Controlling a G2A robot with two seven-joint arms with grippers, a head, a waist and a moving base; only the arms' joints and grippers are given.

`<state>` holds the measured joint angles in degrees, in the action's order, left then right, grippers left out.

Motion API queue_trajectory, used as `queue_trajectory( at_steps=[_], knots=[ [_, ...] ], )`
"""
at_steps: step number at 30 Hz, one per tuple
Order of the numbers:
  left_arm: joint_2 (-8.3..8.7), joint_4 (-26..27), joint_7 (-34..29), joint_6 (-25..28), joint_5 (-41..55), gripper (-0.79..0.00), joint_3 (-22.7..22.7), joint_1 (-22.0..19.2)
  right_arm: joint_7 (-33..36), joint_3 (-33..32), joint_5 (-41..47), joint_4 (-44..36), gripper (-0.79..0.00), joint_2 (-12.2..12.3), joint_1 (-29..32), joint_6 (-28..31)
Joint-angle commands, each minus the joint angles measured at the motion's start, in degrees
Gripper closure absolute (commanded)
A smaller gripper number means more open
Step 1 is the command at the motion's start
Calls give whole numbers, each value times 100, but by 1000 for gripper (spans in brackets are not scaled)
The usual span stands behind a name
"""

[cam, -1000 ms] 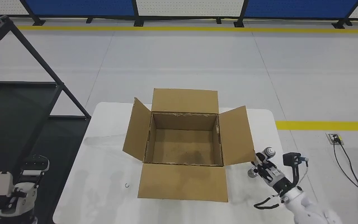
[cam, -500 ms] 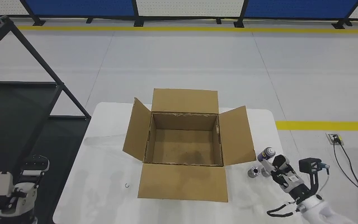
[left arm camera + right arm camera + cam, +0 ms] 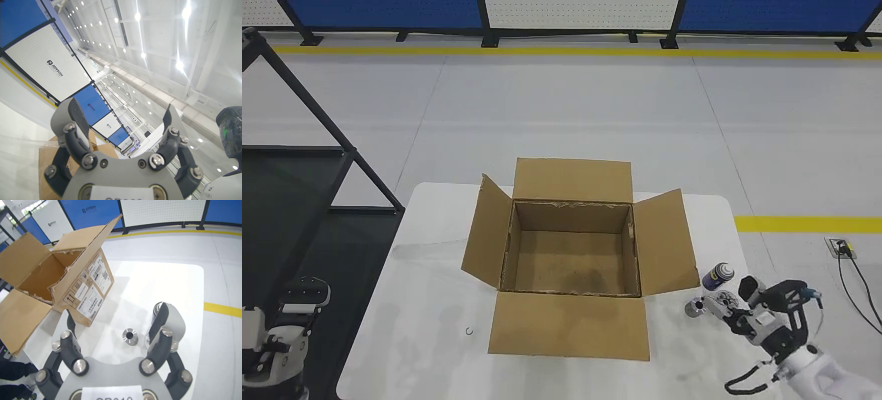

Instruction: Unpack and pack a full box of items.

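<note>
An open cardboard box (image 3: 572,262) stands mid-table with all flaps spread and its inside bare. To its right a small dark spray can (image 3: 721,274) stands upright beside a short metal cylinder (image 3: 694,307). My right gripper (image 3: 729,301) hovers open just right of both. In the right wrist view, the right gripper (image 3: 116,321) has the metal cylinder (image 3: 129,336) between its fingers but untouched, the can (image 3: 155,313) is half hidden behind one finger, and the box (image 3: 56,275) lies beyond. My left gripper (image 3: 122,117) is open, empty and pointing up at the ceiling.
The white table (image 3: 432,300) has bare room on the box's left and front. A tiny ring-like object (image 3: 471,331) lies near the front flap. The left arm (image 3: 282,335) hangs off the table's left edge, beside a black frame (image 3: 342,160).
My right gripper has drawn back to the right and toward the table's front edge, away from the can. The can and cylinder stayed put. The left arm has not moved.
</note>
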<state>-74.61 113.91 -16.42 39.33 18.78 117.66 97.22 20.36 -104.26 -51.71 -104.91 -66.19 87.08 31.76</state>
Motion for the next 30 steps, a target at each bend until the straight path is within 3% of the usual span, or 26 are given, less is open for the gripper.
queue_trajectory(
  at_steps=[1, 5, 12, 26, 30],
  knots=[
    [0, 0, 0, 0, 0, -785, 0, 0, 182, -99, -395, 37, -785, 56, -37, 379],
    [0, 0, 0, 0, 0, -785, 0, 0, 457, -175, -1106, 104, -785, 170, -184, 1269],
    [0, 0, 0, 0, 0, -785, 0, 0, 1001, 119, -2127, 297, -785, 319, -644, 2129],
    [0, 0, 0, 0, 0, -785, 0, 0, 927, 117, -2125, 548, -785, 360, -817, 2220],
    [0, 0, 0, 0, 0, -785, 0, 0, 920, 394, -2459, 447, -785, 374, -874, 2103]
  ],
)
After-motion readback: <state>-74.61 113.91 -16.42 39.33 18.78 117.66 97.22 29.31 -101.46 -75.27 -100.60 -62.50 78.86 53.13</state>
